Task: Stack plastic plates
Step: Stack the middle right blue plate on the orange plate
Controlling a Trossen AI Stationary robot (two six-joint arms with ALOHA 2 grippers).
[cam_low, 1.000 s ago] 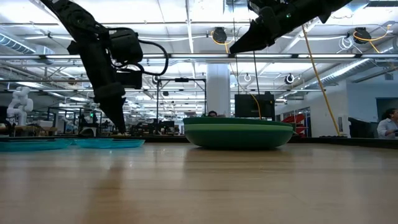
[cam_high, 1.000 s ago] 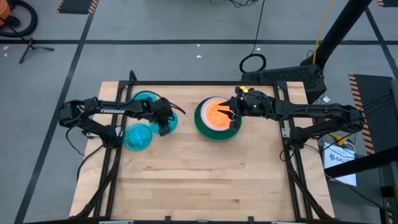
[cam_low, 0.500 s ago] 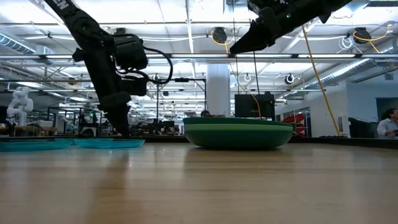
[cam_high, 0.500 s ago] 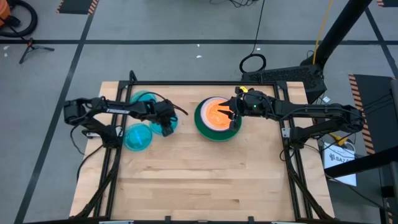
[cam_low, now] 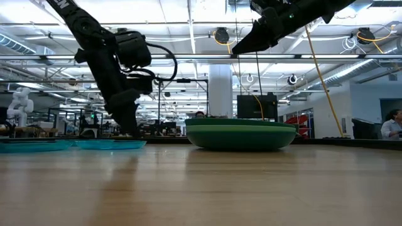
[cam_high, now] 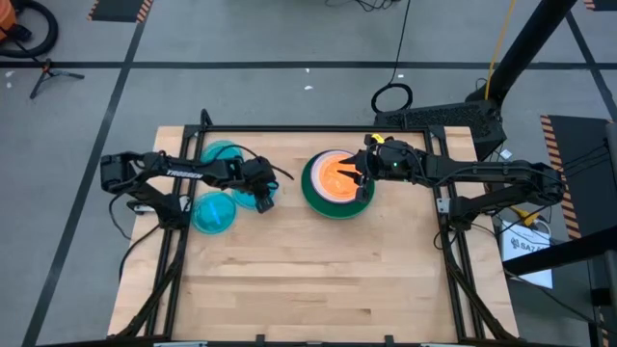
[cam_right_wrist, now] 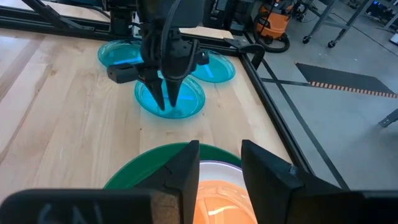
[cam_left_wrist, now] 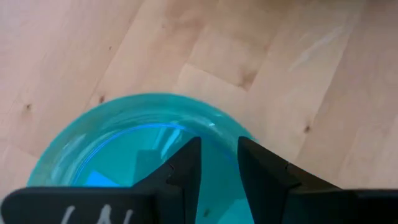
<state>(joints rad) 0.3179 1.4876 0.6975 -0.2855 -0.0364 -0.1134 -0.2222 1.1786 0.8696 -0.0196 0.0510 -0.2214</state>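
A stack of plates (cam_high: 335,185) stands at the far middle of the table: a dark green plate at the bottom (cam_right_wrist: 149,165), a white rim above it, and an orange plate (cam_right_wrist: 217,199) on top. Three translucent blue plates lie flat at the far left (cam_right_wrist: 186,99) (cam_right_wrist: 121,53) (cam_right_wrist: 214,65). My left gripper (cam_left_wrist: 217,149) points down over the rightmost blue plate (cam_left_wrist: 124,143), just inside its rim, with a narrow gap between its fingers. My right gripper (cam_right_wrist: 221,158) is open and empty, well above the stack's orange plate. My left gripper's fingertips (cam_right_wrist: 168,102) reach down to the blue plate near its rim (cam_left_wrist: 217,127). I cannot tell whether they touch it.
The bare wooden table (cam_high: 318,280) lies in front of the plates. A dark metal frame (cam_right_wrist: 273,93) runs along the table's edges. A person (cam_low: 392,122) shows in the room far behind the table.
My left gripper has gone a little toward the table's right edge, staying low over the blue plate. The plates and my right gripper have kept still.
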